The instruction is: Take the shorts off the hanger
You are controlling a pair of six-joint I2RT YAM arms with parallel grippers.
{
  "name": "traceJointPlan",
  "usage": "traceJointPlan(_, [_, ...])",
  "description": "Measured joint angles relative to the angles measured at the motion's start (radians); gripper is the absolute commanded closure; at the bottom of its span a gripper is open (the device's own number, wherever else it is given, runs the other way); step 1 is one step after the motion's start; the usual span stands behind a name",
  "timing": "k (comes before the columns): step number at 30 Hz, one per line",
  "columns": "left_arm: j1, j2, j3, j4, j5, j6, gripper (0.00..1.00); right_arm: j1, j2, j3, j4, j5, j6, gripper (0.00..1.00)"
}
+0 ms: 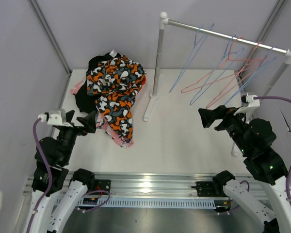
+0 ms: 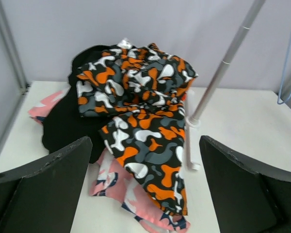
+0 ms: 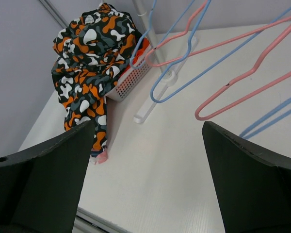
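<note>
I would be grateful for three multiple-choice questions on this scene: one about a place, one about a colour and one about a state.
1. Where on the table do the shorts lie?
A. At its right side.
B. Heaped at its left side.
C. In the middle of its near edge.

2. What colours are the hangers?
A. Green and yellow.
B. All black.
C. Blue and pink.

3. How do the left gripper and the right gripper stand?
A. Both shut on fabric.
B. Both open, holding nothing.
C. Left shut, right open.

Answers:
1 B, the pile sits at the left in the top view.
2 C, only blue and pink wires hang from the rail.
3 B, each wrist view shows the fingers wide apart with nothing held between them.
</note>
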Motion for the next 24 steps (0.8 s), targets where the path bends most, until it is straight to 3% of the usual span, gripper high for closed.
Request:
traceJointPlan(6, [0.000,-0.188,-0.127,0.034,-0.064,0.027,0.01,0.000,-0.038,-0.019,-0.009,0.005,-0.018,0.01])
traceJointPlan(24, [0.000,-0.118,-0.129,0.054,-0.066,0.032,0.01,0.001,-0.119,-0.033,-0.018,0.073,-0.041,0.01])
